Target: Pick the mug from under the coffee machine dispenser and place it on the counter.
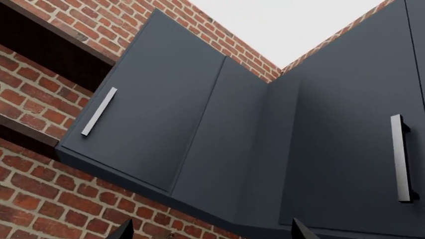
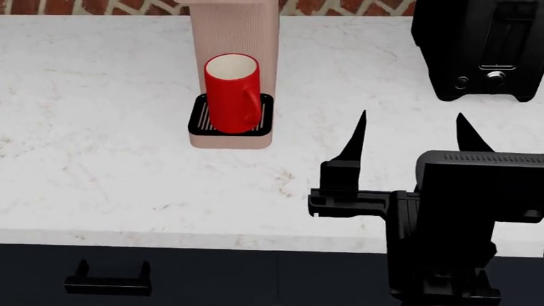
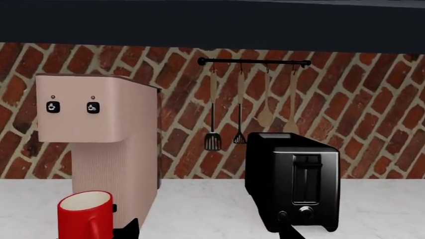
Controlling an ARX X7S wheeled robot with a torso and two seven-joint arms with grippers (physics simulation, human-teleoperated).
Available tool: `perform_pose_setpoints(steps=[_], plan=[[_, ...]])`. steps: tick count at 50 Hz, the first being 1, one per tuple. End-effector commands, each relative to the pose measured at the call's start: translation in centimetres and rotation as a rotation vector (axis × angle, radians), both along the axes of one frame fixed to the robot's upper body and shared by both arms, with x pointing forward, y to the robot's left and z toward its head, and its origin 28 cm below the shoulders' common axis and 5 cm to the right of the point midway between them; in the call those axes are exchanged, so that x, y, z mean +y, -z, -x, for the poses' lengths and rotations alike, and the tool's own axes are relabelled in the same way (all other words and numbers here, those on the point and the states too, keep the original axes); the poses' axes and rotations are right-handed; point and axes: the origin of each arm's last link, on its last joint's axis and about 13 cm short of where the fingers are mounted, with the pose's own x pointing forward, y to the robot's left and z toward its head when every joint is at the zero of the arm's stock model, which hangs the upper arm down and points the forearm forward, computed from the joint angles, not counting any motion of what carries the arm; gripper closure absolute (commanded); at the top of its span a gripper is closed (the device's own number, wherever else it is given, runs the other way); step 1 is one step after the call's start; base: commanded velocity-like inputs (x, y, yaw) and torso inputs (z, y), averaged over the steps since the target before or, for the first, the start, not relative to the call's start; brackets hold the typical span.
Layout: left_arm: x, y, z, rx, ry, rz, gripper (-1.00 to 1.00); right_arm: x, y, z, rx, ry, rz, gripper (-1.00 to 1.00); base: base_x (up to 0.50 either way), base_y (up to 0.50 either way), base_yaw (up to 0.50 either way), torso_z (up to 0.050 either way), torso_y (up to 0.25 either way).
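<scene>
Indoors, marble counter [image 2: 102,172], brick wall [image 3: 371,114]

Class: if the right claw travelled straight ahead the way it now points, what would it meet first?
The right claw points between the glossy red mug and boxy black toaster. Likely free to the brick wall; depth unclear.

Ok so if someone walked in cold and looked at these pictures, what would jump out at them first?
The glossy red mug grabs the eye, standing upright on the black drip tray of the dusty-pink coffee machine dispenser on the white marble-look counter. Next comes the right gripper, black, jaws open, hovering to the mug's right and touching nothing. A black toaster sits further right before a red brick wall.
</scene>
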Motion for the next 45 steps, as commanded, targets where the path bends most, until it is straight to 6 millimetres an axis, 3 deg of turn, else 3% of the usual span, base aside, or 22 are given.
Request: perform_pose_setpoints(steps=[1,22,26,35,40,45], plan=[[0.0,-0.1,0.1,0.001,-0.009,-0.012,-1.0,-0.1,0.1,0.0,-0.001,-0.018,-0.001,-1.0,0.49,0.0,0.0,0.0,0.0],[-0.1,-0.1,0.0,0.008,-0.006,-0.014,-1.0,-0.2,0.4,0.2,0.015,-0.007,-0.003,-1.0,0.43,0.0,0.0,0.0,0.0],[-0.1,-0.1,-0.1,0.014,-0.002,-0.017,-1.0,0.1,0.3,1.3,0.076,-0.117,0.095,-1.0,0.17,0.0,0.0,0.0,0.004],[-0.2,-0.3,-0.2,0.02,0.004,-0.022,-1.0,-0.4,-2.3,3.5,0.273,-0.327,0.148,-1.0,0.0,0.0,0.0,0.0,0.0],[-0.2,-0.2,-0.1,0.02,0.005,-0.024,-1.0,-0.8,-3.2,3.7,0.329,-0.379,0.203,-1.0,0.0,0.0,0.0,0.0,0.0],[-0.1,-0.2,-0.1,0.021,0.004,-0.025,-1.0,-1.4,-5.6,3.6,0.399,-0.441,0.196,-1.0,0.0,0.0,0.0,0.0,0.0]])
